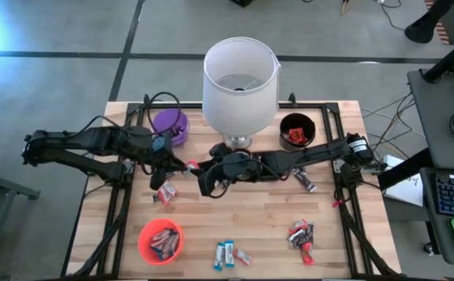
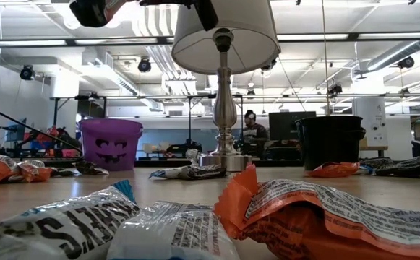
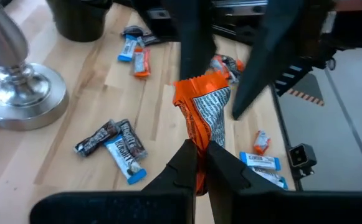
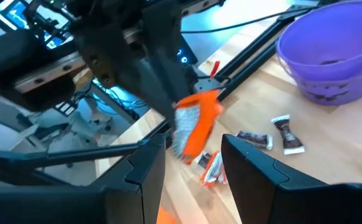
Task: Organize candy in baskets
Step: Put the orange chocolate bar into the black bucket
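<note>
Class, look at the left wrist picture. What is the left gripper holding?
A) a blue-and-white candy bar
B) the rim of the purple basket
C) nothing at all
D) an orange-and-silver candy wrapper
D: the left gripper is shut on an orange-and-silver candy wrapper, lifted above the table, with the open right gripper facing it.

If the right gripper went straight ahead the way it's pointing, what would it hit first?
Most likely the orange candy pinched in the left gripper, which hangs straight ahead between the right gripper's open fingers. Depth is unclear.
</note>
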